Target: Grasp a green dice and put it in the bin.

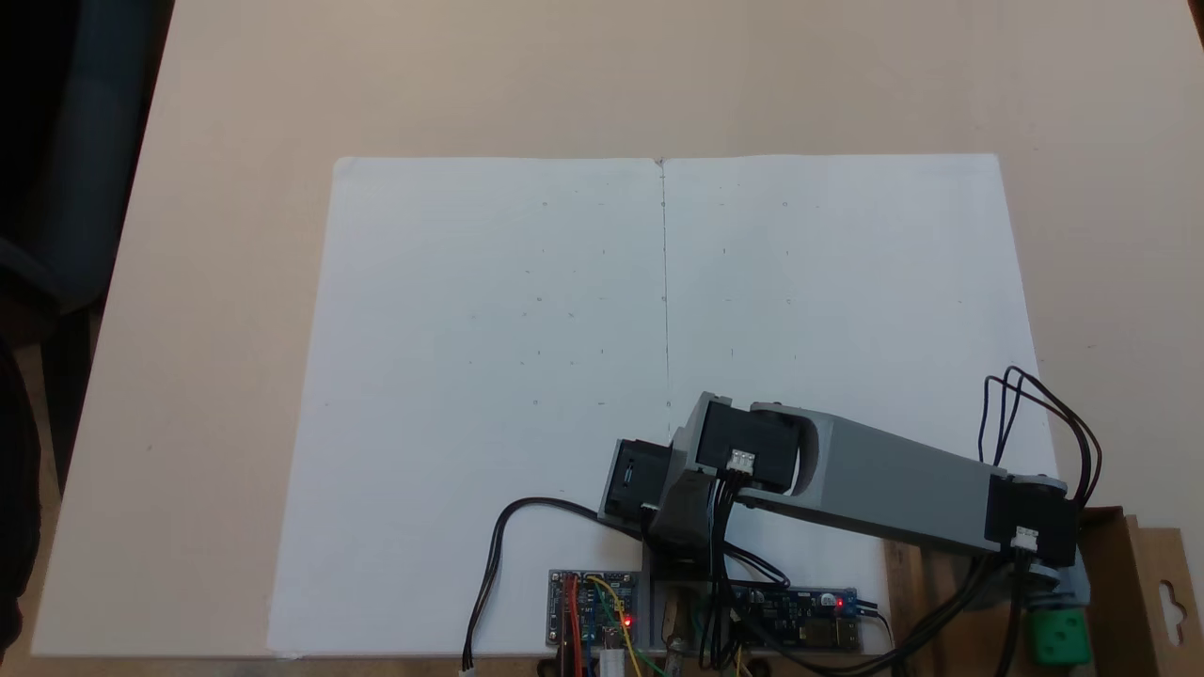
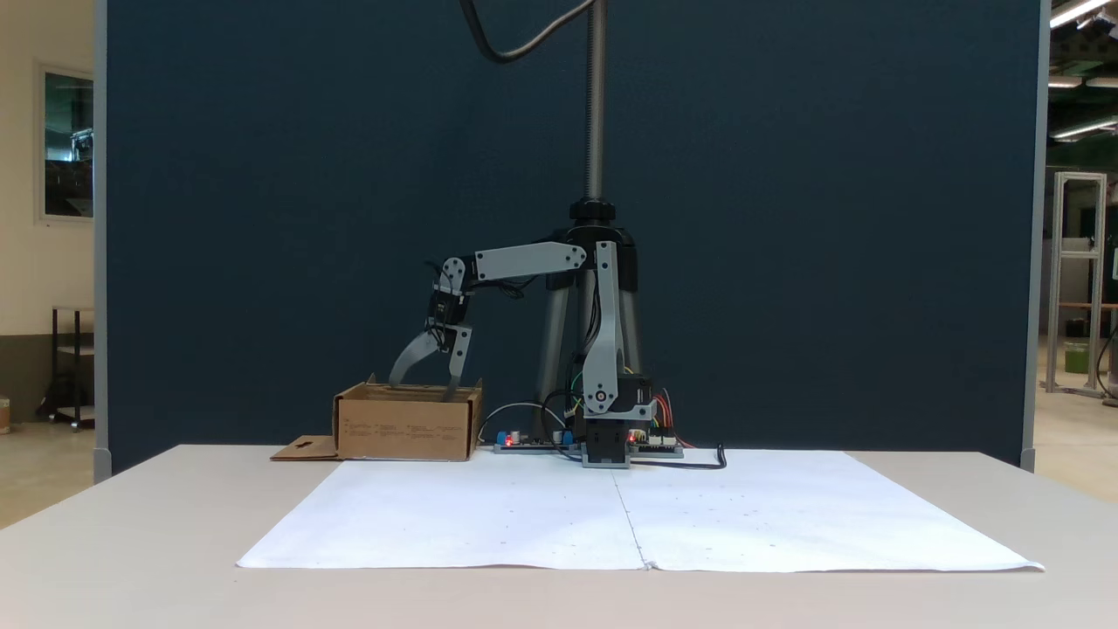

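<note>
The green dice [image 1: 1061, 637] shows at the bottom right of a fixed view, inside the brown cardboard bin [image 1: 1108, 564], right under my wrist. My gripper [image 1: 1053, 609] points down into the bin. Seen from the front in another fixed view, the gripper [image 2: 422, 384] hangs over the bin [image 2: 406, 432] with its two fingers [image 2: 410, 354] apart and their tips just below the rim. It is partly open. The bin's front wall hides the dice in that view.
White paper sheets [image 1: 658, 376] cover the middle of the table. Circuit boards [image 1: 593, 606] and cables sit by the arm's base [image 2: 607, 437]. The bin's flap [image 1: 1162, 588] with a hang-hole lies flat beside it. A tripod pole [image 2: 595, 105] rises behind the arm.
</note>
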Robot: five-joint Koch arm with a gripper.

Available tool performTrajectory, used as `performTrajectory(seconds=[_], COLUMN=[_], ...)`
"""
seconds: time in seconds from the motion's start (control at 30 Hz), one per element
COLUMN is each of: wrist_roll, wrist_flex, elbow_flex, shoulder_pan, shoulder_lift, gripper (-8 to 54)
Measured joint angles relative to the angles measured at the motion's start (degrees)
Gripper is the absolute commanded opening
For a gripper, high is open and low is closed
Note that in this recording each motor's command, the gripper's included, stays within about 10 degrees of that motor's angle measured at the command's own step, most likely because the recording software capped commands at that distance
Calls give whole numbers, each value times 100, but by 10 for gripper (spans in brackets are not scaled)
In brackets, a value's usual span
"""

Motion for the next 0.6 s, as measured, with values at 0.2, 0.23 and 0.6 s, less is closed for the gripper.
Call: performTrajectory(seconds=[0.2, 0.23, 0.6], wrist_roll=[1028, 1239, 2971], wrist_flex=[-255, -255, -264], elbow_flex=[-853, -1046, -1257], shoulder_pan=[-861, -1178, -5396], shoulder_lift=[598, 694, 1020], gripper=[394, 394, 446])
